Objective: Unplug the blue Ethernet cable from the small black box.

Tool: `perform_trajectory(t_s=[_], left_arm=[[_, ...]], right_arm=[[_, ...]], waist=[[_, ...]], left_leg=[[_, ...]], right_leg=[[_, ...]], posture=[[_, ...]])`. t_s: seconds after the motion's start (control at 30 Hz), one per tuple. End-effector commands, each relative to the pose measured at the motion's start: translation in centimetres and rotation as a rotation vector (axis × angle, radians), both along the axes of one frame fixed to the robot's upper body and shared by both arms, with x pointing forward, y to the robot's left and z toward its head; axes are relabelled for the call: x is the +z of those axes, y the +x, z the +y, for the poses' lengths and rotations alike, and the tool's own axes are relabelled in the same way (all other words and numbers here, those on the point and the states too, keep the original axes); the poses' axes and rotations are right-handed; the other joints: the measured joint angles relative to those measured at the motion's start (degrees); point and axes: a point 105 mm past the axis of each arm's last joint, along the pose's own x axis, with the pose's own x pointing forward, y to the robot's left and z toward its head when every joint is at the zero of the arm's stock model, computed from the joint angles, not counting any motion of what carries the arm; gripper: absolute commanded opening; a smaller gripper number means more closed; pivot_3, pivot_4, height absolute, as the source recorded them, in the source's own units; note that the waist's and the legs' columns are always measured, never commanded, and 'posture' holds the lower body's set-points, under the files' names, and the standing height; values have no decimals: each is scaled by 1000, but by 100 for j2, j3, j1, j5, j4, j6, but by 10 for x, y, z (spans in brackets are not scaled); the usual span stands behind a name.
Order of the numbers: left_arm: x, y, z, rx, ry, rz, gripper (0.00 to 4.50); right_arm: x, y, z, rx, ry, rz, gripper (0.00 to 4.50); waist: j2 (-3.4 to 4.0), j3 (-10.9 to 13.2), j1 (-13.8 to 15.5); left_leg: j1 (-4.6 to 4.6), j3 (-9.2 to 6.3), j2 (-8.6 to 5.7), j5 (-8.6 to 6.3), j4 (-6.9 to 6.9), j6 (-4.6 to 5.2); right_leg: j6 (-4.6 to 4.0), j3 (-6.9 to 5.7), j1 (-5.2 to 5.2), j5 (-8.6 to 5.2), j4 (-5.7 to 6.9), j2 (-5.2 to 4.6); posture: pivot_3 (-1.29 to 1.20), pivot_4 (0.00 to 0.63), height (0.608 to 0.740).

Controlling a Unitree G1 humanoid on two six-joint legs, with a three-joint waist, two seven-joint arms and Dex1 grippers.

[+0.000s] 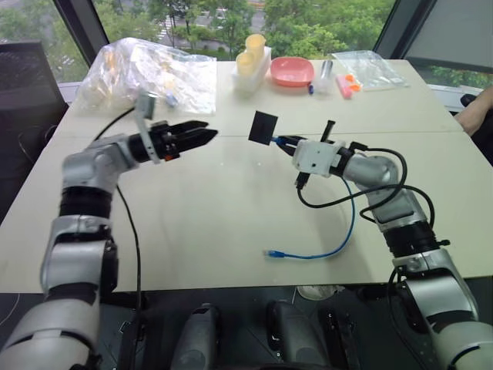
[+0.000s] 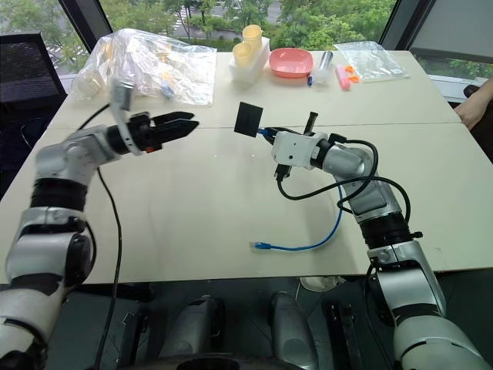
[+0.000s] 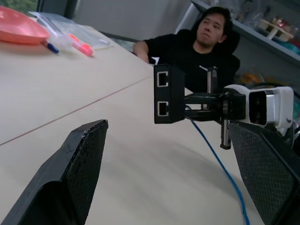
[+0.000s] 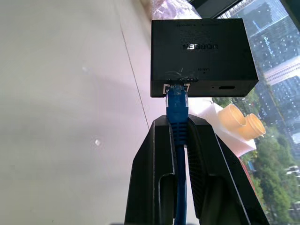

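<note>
The right pincer pinches the blue Ethernet cable just behind its plug, holding the small black box above the surface, still plugged in, while the spread left pincer faces it, not yet gripping.

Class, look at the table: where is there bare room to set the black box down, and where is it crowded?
Free: the near table between the two arms, bordered on the right by the blue Ethernet cable. Crowded: the far edge, with plastic bags, yellow cups, pink dish and markers.
</note>
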Motion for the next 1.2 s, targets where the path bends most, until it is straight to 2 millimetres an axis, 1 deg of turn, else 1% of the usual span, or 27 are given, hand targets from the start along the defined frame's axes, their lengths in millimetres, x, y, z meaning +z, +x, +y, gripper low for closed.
perform_trajectory(t_s=[0.03, 0.3, 0.4, 0.53, 0.57, 0.6, 0.77, 0.83, 0.87, 0.9, 0.97, 1.0, 1.03, 1.07, 1.1, 1.17, 1.2], left_arm=[[18, 2, -16, -72, 10, -80, 4252], [21, 13, -47, -102, -13, -97, 4252], [19, 15, -55, -115, 6, -113, 4252], [15, 13, -68, -154, 8, -106, 4252], [15, 14, -69, -156, 0, -102, 3700], [16, 13, -70, -163, -12, -97, 3404], [18, 11, -70, -191, -28, -91, 1445], [17, 10, -70, -200, -26, -86, 737], [16, 9, -69, -203, -25, -84, 521], [14, 10, -69, -197, -16, -84, 525], [11, 11, -70, -185, -8, -81, 525], [10, 12, -69, -179, -12, -77, 525], [9, 12, -68, -170, -21, -71, 525], [10, 13, -67, -159, -41, -59, 525], [10, 14, -65, -148, -62, -47, 525], [13, 16, -61, -130, -122, -20, 525], [15, 17, -59, -122, -150, -9, 525]], right_arm=[[20, -9, 1, 5, -16, -103, 52], [12, -19, 5, 8, -43, -92, 52], [7, -20, 5, 11, -61, -80, 52], [8, -24, 9, 20, -69, -88, 52], [8, -25, 10, 23, -82, -95, 0], [7, -26, 10, 26, -97, -100, 0], [6, -28, 11, 29, -123, -104, 0], [7, -28, 11, 27, -124, -104, 0], [7, -28, 11, 25, -123, -102, 0], [8, -28, 10, 23, -117, -95, 0], [8, -28, 8, 15, -95, -78, 893], [8, -28, 6, 4, -84, -68, 1164], [9, -27, 3, -13, -71, -62, 1695], [9, -26, -4, -55, -11, -25, 2151], [9, -25, -11, -95, 65, 20, 2642], [7, -28, -24, -165, 318, 167, 3802], [4, -31, -27, -180, 432, 248, 4247]], waist=[[0, 0, -2], [-1, 0, -9], [-1, 0, -2], [-2, 0, 3], [-2, 0, 2], [-2, 0, 1], [-2, 1, -11], [-2, 1, -4], [-2, 0, -1], [-2, 1, -1], [-2, 1, 0], [-2, 1, -1], [-2, 1, -1], [-2, 1, 3], [-2, 0, 6], [-3, 0, 15], [-3, 0, 17]], left_leg=[[0, 0, 0, 0, 0, 0], [2, -2, 0, 0, 0, 2], [1, -2, 0, 0, 0, 2], [1, -3, 0, -1, 1, 2], [0, -3, 0, -1, 0, 2], [0, -3, 0, -1, 1, 2], [1, -3, 0, -1, 0, 3], [0, -4, 0, -1, 0, 2], [0, -4, 0, -1, 1, 3], [0, -4, 0, -1, 1, 3], [0, -4, 0, -1, 1, 2], [0, -4, 0, -1, 1, 2], [0, -4, 0, -1, 2, 2], [0, -4, 0, -1, 2, 2], [0, -5, 0, -1, 1, 2], [-1, -6, 1, -1, 1, 3], [-1, -9, 1, -1, 1, 3]], right_leg=[[0, 0, 0, 0, 0, 0], [0, 0, 0, 0, 2, 2], [0, 0, 0, 0, 1, 1], [0, 0, 0, 0, 1, 2], [0, 0, 0, 0, 1, 2], [0, 0, 0, 0, 1, 2], [0, 0, 0, -1, 2, 3], [1, -1, 0, 0, 2, 3], [1, -1, 0, 0, 2, 2], [1, 0, 0, 0, 2, 2], [1, 0, 0, 0, 2, 2], [1, 0, 0, 0, 2, 2], [1, 0, 0, 0, 2, 2], [1, 0, 0, 0, 2, 2], [1, -1, 0, 0, 2, 2], [2, -1, 1, 0, 2, 2], [2, -2, 2, 0, 3, 2]], posture=[[0, 150, 740], [0, 150, 740], [0, 150, 740], [0, 150, 740], [0, 150, 740], [0, 150, 740], [0, 150, 740], [0, 150, 740], [0, 150, 740], [0, 150, 740], [0, 150, 740], [0, 150, 740], [0, 150, 740], [0, 150, 740], [0, 150, 740], [0, 150, 740], [0, 150, 740]])
